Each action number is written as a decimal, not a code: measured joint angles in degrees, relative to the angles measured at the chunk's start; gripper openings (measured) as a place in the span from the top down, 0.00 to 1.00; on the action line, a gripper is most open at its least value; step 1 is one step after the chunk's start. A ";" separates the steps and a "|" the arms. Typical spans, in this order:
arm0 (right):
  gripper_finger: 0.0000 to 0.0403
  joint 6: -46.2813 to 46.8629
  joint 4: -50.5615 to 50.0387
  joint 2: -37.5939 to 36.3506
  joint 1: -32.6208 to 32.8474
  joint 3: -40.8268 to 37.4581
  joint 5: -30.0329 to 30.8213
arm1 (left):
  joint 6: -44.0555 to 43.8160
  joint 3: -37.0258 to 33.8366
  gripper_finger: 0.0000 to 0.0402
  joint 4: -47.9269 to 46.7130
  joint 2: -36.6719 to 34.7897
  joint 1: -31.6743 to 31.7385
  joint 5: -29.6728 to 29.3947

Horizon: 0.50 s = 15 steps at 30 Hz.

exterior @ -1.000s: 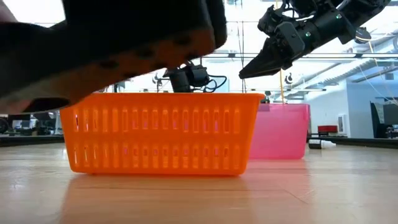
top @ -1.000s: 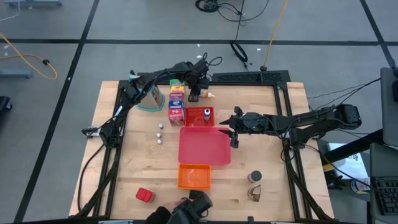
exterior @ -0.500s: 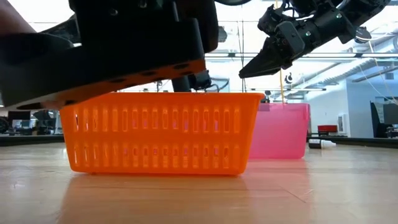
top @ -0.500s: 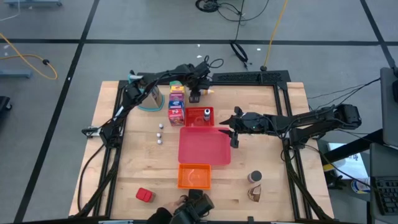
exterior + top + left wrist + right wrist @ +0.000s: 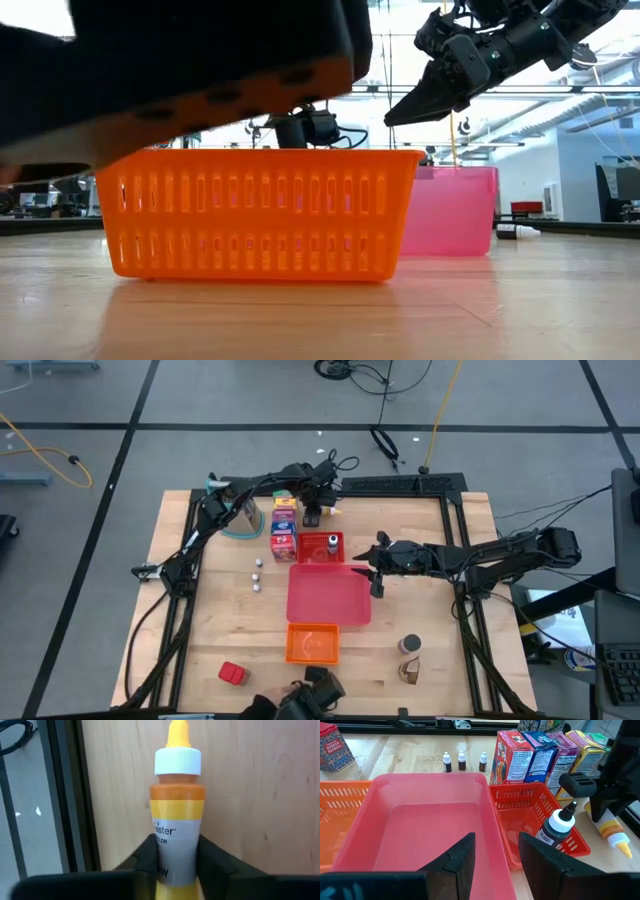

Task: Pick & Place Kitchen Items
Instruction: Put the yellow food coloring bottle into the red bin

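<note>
Wooden surface (image 5: 430, 650), far edge: left gripper (image 5: 176, 851) fingers pinch the lying yellow squeeze bottle (image 5: 177, 820) low on its body, likely for lifting, while right gripper (image 5: 496, 851), fingers parted, empty, waits above the pink tray (image 5: 420, 827).

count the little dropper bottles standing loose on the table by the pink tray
3 small bottles stand in a row on the bare wood beside the pink tray: one, a second, a third. Others may be hidden.
</note>
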 joint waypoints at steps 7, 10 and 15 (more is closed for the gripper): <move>0.65 -0.01 0.00 0.00 0.00 0.00 0.02 | -1.93 0.08 0.86 -0.91 -0.13 -1.12 -2.08; 0.65 0.01 0.00 0.00 0.00 0.00 0.01 | -2.69 0.11 0.81 -2.93 -0.21 -1.82 -4.54; 0.65 0.01 0.00 0.00 0.00 0.00 0.02 | -4.51 0.09 0.81 -4.94 -1.69 -2.72 -6.20</move>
